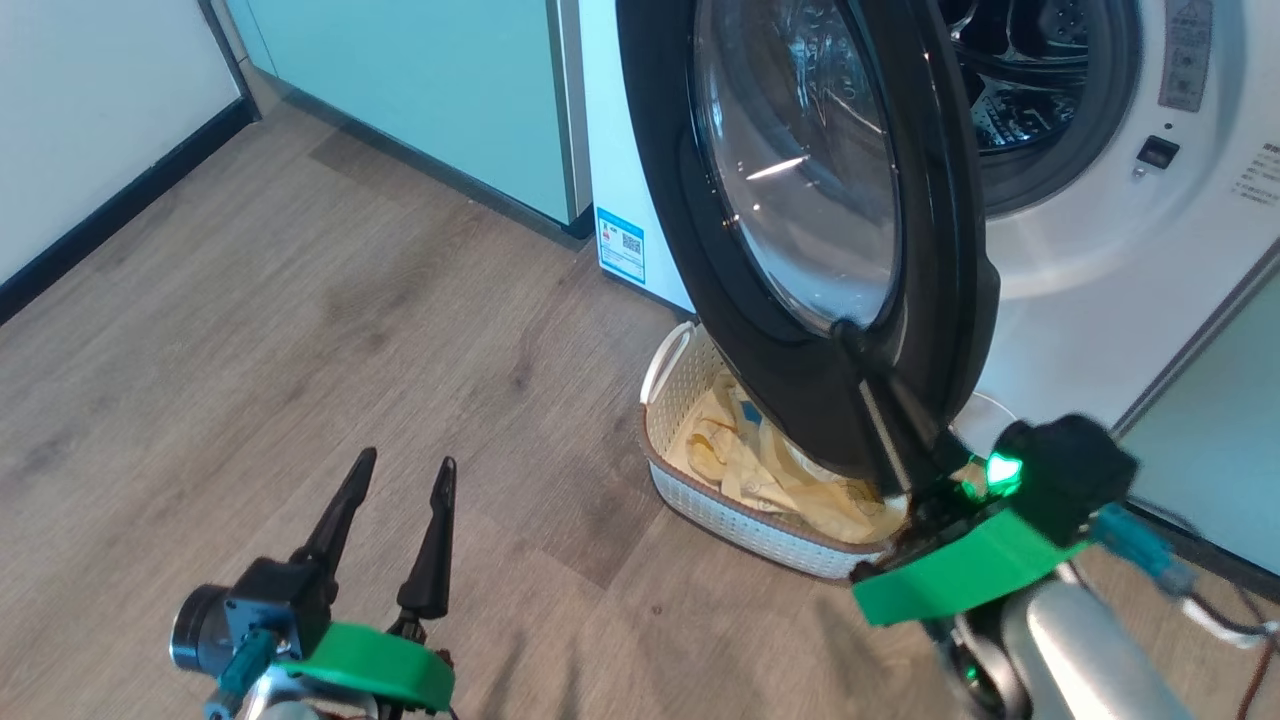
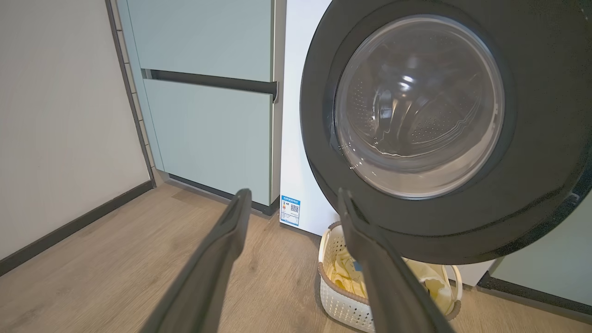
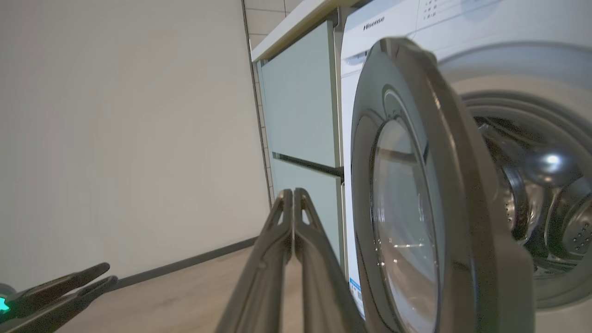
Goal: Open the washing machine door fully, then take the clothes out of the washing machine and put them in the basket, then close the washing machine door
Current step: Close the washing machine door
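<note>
Currently right gripper (image 1: pixel 848 334) is pinched together, empty, tips at the lower rim of the swung-out washing machine door (image 1: pixel 690 250); left gripper (image 1: pixel 406 460) splayed wide, empty, near-left; clothes (image 1: pixel 760 465) in basket (image 1: pixel 720 520) below door.

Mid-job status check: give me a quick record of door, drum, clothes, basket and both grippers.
washing machine door: partly open, swung out above the basket
drum: nothing seen in the visible part
clothes: pale yellow, lying in the basket
left gripper: open, empty, above the floor
right gripper: shut, beside the door; contact unclear
</note>
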You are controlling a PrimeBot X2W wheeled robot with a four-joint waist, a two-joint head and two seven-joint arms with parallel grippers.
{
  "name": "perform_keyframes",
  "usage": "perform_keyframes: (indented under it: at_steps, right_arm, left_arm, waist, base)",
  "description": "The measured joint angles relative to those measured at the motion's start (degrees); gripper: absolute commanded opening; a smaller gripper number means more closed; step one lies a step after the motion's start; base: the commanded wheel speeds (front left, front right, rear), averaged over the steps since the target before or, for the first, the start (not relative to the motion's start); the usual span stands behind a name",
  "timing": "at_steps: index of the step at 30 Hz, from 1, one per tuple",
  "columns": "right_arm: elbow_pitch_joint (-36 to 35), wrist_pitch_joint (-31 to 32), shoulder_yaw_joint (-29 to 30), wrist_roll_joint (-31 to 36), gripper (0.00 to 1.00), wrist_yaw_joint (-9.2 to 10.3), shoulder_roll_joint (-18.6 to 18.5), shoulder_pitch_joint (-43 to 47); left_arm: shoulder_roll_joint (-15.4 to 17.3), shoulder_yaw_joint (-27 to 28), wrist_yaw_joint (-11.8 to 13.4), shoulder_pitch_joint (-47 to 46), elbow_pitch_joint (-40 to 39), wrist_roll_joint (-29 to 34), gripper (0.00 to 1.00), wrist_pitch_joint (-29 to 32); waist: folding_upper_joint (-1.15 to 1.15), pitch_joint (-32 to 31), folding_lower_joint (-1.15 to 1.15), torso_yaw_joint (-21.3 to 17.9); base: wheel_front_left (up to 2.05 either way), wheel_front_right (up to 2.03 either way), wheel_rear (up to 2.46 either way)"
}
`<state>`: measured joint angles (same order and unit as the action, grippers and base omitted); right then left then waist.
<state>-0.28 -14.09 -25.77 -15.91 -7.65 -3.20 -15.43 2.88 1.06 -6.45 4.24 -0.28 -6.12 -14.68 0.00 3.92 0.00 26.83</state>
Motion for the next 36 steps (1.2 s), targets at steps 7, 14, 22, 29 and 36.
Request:
perform_keyframes:
  at_steps: [7, 14, 22, 29, 36]
  right_arm:
    - [7.2, 0.1, -4.2, -1.7, 0.00, 0.00, 0.0, 1.0]
    - [12.8, 0.0, -2.4, -2.2, 0.00, 0.00, 0.0, 0.8]
    - [16.1, -0.1, 0.6, -2.1, 0.00, 0.00, -0.1, -1.7]
    - [16.5, -0.4, 3.4, -1.5, 0.00, 0.00, -0.1, -2.7]
    - [17.2, -0.4, 4.9, -0.8, 0.00, 0.00, -0.1, -2.7]
  left_arm:
    - [0.0, 0.0, 0.0, 0.0, 0.0, 0.0, 1.00, 0.0]
    - [0.0, 0.2, 0.0, 0.0, 0.0, 0.0, 1.00, 0.0]
    - [0.0, 0.2, 0.0, -0.1, 0.0, 0.0, 1.00, 0.0]
    - [0.0, -0.1, 0.1, -0.1, 0.0, -0.1, 1.00, 0.0]
    - [0.0, -0.5, 0.4, -0.2, -0.1, -0.6, 1.00, 0.0]
  waist:
    - [0.00, 0.4, 0.00, -0.2]
    - [0.00, 0.7, 0.00, -0.5]
    - [0.00, 0.7, 0.00, -0.5]
    - [0.00, 0.8, 0.00, -0.5]
    - [0.00, 1.3, 0.00, -0.6]
  base:
    - [0.00, 0.00, 0.00]
    - [0.00, 0.00, 0.00]
    - [0.00, 0.00, 0.00]
    - [0.00, 0.00, 0.00]
    - [0.00, 0.00, 0.00]
